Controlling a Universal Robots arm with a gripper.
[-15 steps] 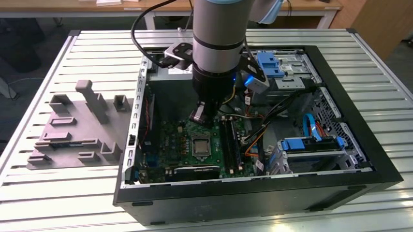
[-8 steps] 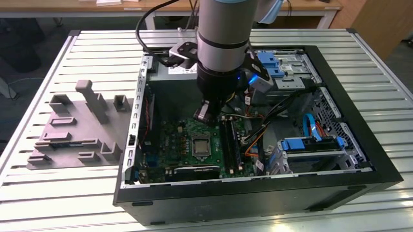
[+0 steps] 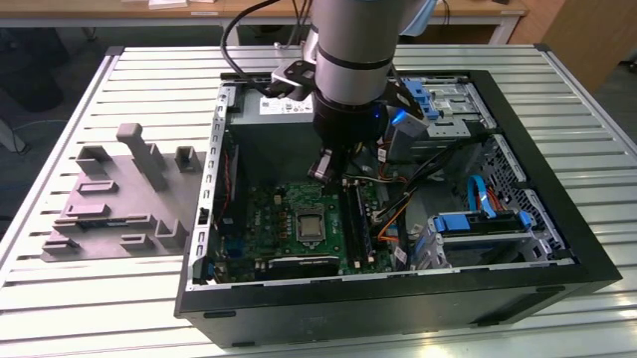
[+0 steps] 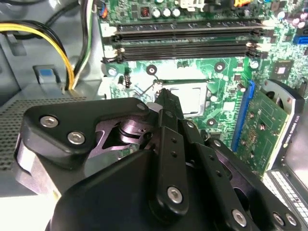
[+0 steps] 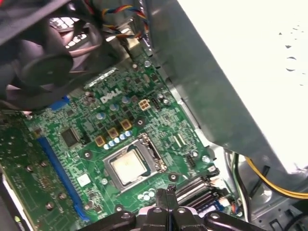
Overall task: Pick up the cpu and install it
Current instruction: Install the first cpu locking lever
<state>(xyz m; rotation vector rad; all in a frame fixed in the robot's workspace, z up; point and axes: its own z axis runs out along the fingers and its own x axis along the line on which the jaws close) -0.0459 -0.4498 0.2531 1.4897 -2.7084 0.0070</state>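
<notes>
**Exterior view:** The robot arm (image 3: 353,67) reaches down into an open computer case (image 3: 398,298) lying on a slatted table (image 3: 100,298). Its gripper (image 3: 333,173) hangs just above the green motherboard (image 3: 274,224). The cpu (image 3: 310,224) sits flat in its socket, at about six o'clock from the gripper and apart from it. A grey fixture block (image 3: 110,216) rests outside the case at nine o'clock.

**Second wrist view:** The gripper (image 4: 163,96) shows its black fingers drawn narrow, tip to tip, with nothing between them. The pale metal top of the cpu (image 4: 195,98) lies just beyond the fingertips, beside the long black memory slots (image 4: 187,36). Yellow cables (image 4: 48,38) run along the case wall.

**First wrist view:** The cpu (image 5: 129,167) is seated square inside the silver-grey socket frame (image 5: 149,147), its silver top facing up. The gripper (image 5: 166,195) hovers near it, fingers together and empty. A black fan (image 5: 43,43) and the big grey box (image 5: 231,72) flank the board.
</notes>
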